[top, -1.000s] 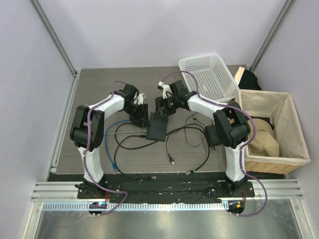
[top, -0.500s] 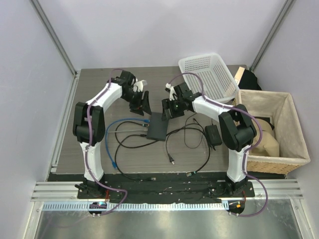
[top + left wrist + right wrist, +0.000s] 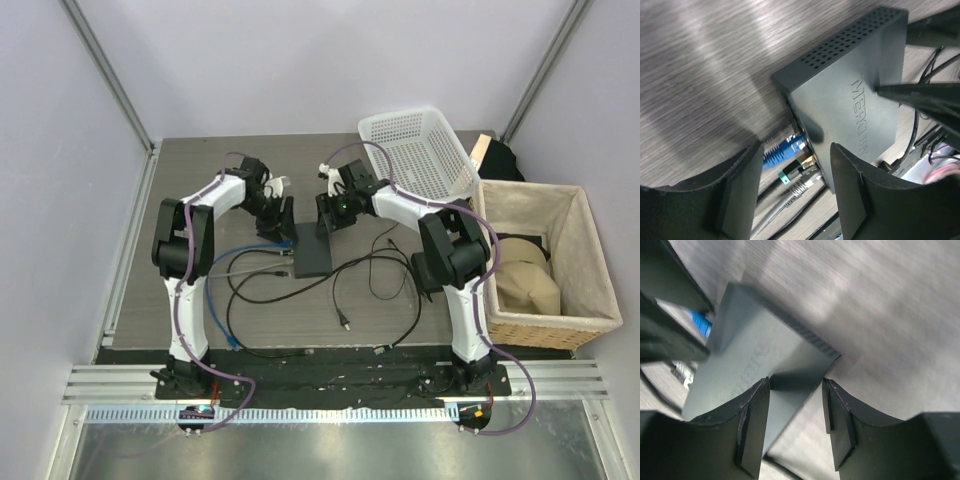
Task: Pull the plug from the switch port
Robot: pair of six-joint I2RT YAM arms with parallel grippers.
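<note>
Left gripper [image 3: 795,197] hangs with its jaws spread wide over the blue plug [image 3: 781,153], which sits in the switch port [image 3: 801,141] on the edge of the dark-grey box [image 3: 850,100] at the middle of the table [image 3: 195,168]. Right gripper [image 3: 795,427] is likewise parted, with a corner of the box showing between its fingers [image 3: 754,425].
</note>
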